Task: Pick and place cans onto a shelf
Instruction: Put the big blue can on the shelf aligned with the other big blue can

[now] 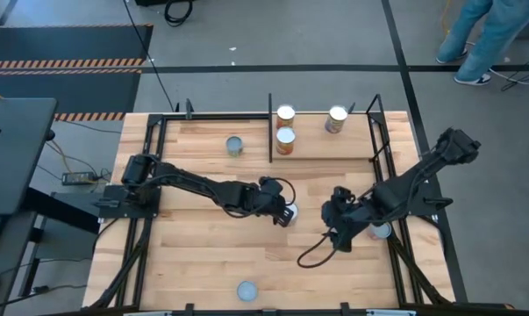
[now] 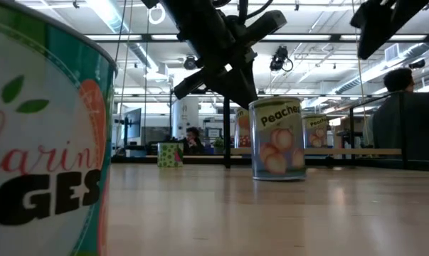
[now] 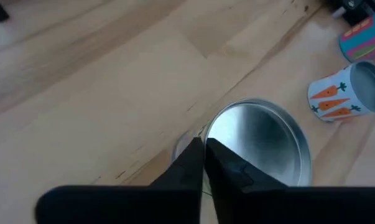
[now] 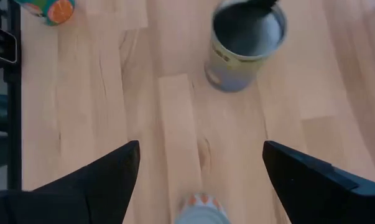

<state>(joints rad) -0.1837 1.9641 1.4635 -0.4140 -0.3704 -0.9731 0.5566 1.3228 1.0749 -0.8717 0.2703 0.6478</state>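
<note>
Your left tool (image 1: 280, 209) sits near the middle of the table (image 1: 203, 254), its two fingers (image 3: 196, 163) nearly closed on the rim of a silver-topped can (image 3: 259, 140) that stands right under and ahead of it; in the low view this is the peach-labelled can (image 2: 277, 139) standing upright on the wood just beside the tool. Your right tool (image 1: 337, 219) hovers a little to the right of the left one, fingers (image 4: 106, 171) spread wide apart and holding nothing, facing that same can (image 4: 246, 43) across bare table. Just below the right tool a carrot-printed can (image 4: 201, 210) shows between its spread fingers, and from above a can (image 1: 381, 231) lies partly hidden under that arm. The shelf (image 1: 325, 151) stands well beyond both tools at the far edge of the table, with three cans on its board: two touching or nearly so at its left end (image 1: 286, 114) (image 1: 285, 138) and one farther right (image 1: 337, 117). Another can (image 1: 235, 146) stands on the table just left of the shelf, well apart from your left tool, and one more (image 1: 247, 290) stands at the near edge, behind both tools.
</note>
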